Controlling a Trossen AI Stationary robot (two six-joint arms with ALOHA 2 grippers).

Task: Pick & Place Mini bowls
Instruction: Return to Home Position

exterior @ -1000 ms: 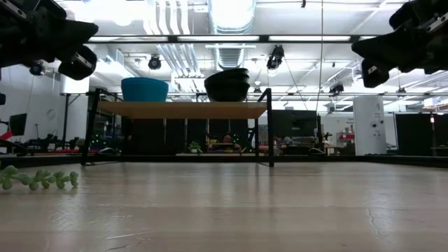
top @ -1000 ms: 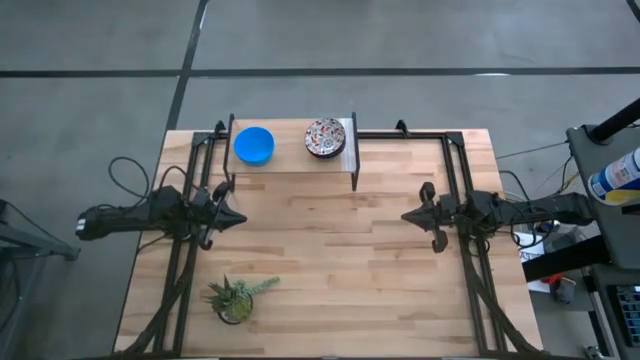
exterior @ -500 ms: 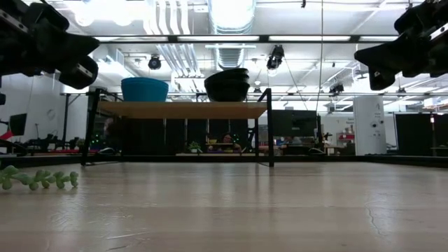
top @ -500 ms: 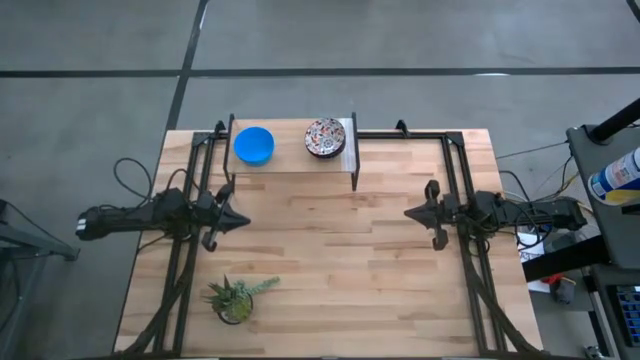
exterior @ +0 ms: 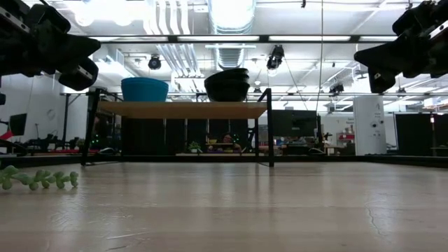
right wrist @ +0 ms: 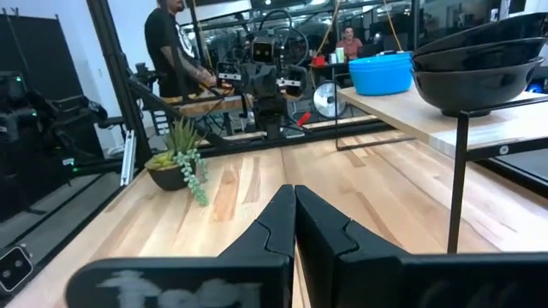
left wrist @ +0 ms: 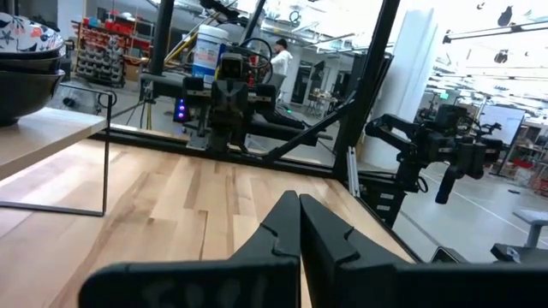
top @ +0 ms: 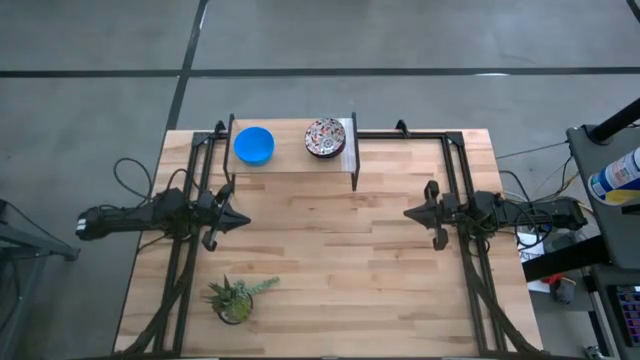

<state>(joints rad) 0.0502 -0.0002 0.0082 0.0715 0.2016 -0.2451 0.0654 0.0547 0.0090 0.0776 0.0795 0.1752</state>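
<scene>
A stack of bright blue mini bowls (top: 254, 145) and a stack of red-and-dark patterned mini bowls (top: 325, 137) stand on their bases on a raised wooden shelf (top: 290, 160) at the table's far edge. In the low view the blue stack (exterior: 145, 89) sits left of the patterned stack (exterior: 227, 85), which shows dark there. My left gripper (top: 244, 220) hovers shut over the table's left side, near of the shelf, pointing right. My right gripper (top: 405, 213) hovers shut over the right side, pointing left. Both wrist views show the fingertips closed: left (left wrist: 297, 198), right (right wrist: 294, 190).
A small green potted plant (top: 235, 298) stands near the table's near-left corner. The shelf's thin black legs (right wrist: 456, 180) stand on the far part of the table. Black frame rails (top: 465, 190) run along both sides. People (right wrist: 171, 51) are in the room beyond.
Both grippers have shifted only slightly: the left has sunk a little, and the right has drawn a bit toward the table's right edge. Both have stayed shut. The bowls have not moved.
</scene>
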